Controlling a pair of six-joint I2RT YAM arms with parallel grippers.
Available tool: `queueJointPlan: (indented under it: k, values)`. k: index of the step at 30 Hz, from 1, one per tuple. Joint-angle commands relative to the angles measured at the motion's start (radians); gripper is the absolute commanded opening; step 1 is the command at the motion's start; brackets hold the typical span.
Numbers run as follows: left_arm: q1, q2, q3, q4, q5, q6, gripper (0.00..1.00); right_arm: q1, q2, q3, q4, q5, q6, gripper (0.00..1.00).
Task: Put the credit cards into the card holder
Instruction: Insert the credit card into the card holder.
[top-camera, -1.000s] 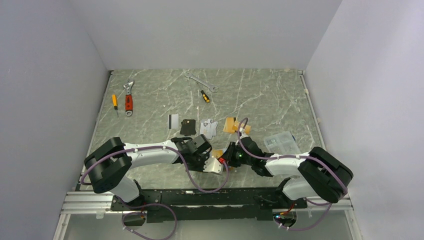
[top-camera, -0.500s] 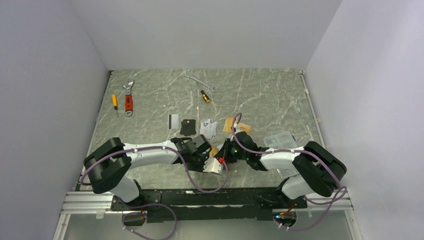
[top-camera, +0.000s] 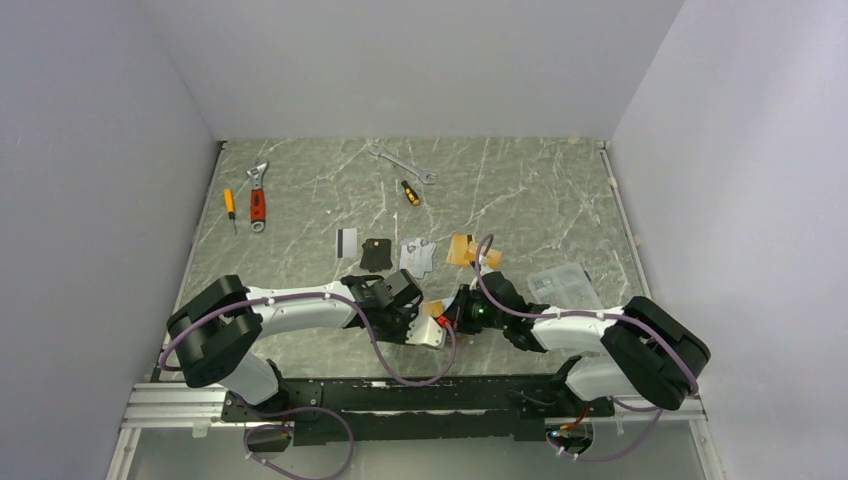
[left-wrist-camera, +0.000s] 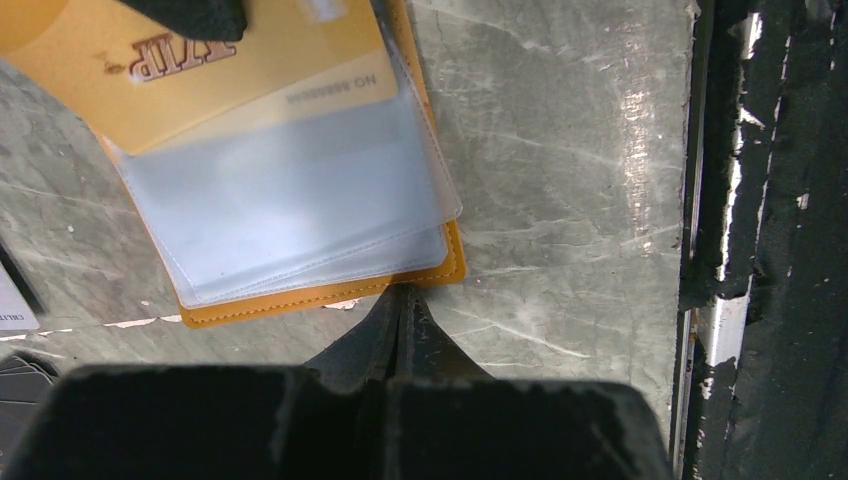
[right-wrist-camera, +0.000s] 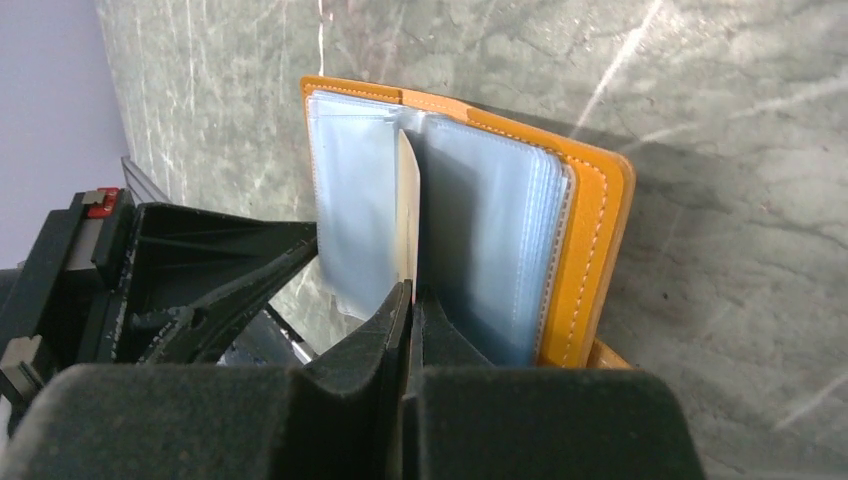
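The orange card holder (top-camera: 432, 308) lies open near the table's front edge, between both grippers. Its clear pockets (left-wrist-camera: 290, 200) face up. An orange-tan credit card (left-wrist-camera: 200, 70) marked VIP sits partly inside a clear pocket. My right gripper (right-wrist-camera: 412, 290) is shut on that card (right-wrist-camera: 407, 200), which shows edge-on between the sleeves. My left gripper (left-wrist-camera: 403, 292) is shut, with its tips against the holder's near edge (left-wrist-camera: 300, 305) and nothing visibly between them. More credit cards lie further back: a silver-grey one with a black stripe (top-camera: 346, 239), pale ones (top-camera: 416, 255) and an orange-tan one (top-camera: 462, 250).
A small black flat item (top-camera: 377, 252) lies among the loose cards. A clear plastic box (top-camera: 565, 283) stands behind the right arm. A red-handled adjustable wrench (top-camera: 258, 197), two small screwdrivers (top-camera: 410, 192) and a spanner (top-camera: 404, 163) lie at the back. The black front rail (left-wrist-camera: 760, 250) runs just beside the holder.
The right gripper's jaws have closed onto the card. The right arm swung a little towards the holder and partly back. The left arm has stayed where it was.
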Motion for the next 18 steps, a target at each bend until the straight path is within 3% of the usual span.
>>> queueJointPlan:
  k: [1, 12, 18]
  values:
    - [-0.008, 0.02, -0.017, 0.002, 0.014, -0.007, 0.0, 0.009, -0.004, -0.053, -0.128, 0.019, -0.013, 0.02]
    - [-0.01, 0.018, -0.016, -0.003, 0.012, -0.01, 0.0, 0.009, 0.121, -0.006, -0.049, -0.061, -0.05, 0.01]
    - [-0.01, 0.017, -0.02, -0.001, 0.012, -0.01, 0.0, 0.009, 0.129, 0.013, -0.092, -0.067, -0.079, 0.02]
